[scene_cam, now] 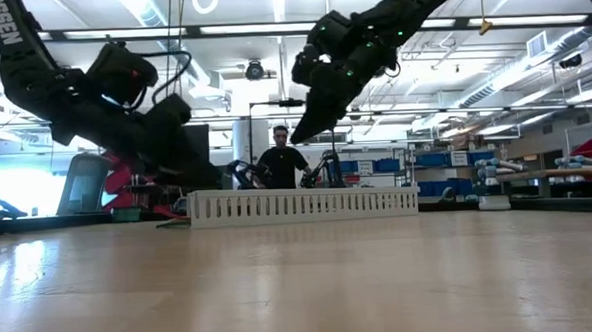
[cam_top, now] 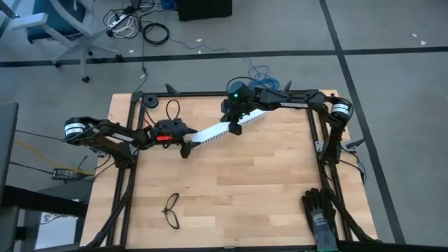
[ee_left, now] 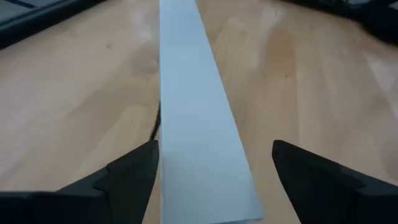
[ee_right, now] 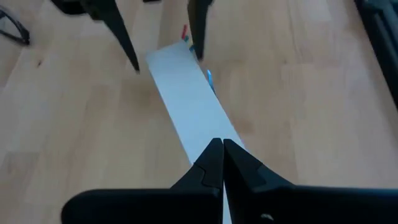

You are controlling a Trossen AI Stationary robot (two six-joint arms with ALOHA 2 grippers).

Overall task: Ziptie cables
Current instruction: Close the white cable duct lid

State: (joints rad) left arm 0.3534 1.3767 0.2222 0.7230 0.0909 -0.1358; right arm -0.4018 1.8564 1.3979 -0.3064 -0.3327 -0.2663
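We saw the left gripper (cam_top: 186,149) low over the worktop (cam_top: 238,189) at the near end of the wide flat white strip (cam_top: 224,129), its two fingers (ee_left: 127,174) spread well apart to either side of the strip and holding nothing. The right gripper (cam_top: 236,129) hung over the strip's middle, toward the far edge, with its fingers pressed together and empty. In the right wrist view, bits of the cables (ee_right: 209,78), blue and red, peeped out from beside the strip; we could not make out the ziptie. Black glasses (cam_top: 171,211) lay near the front left corner, and black gloves (cam_top: 320,210) by the front right corner.
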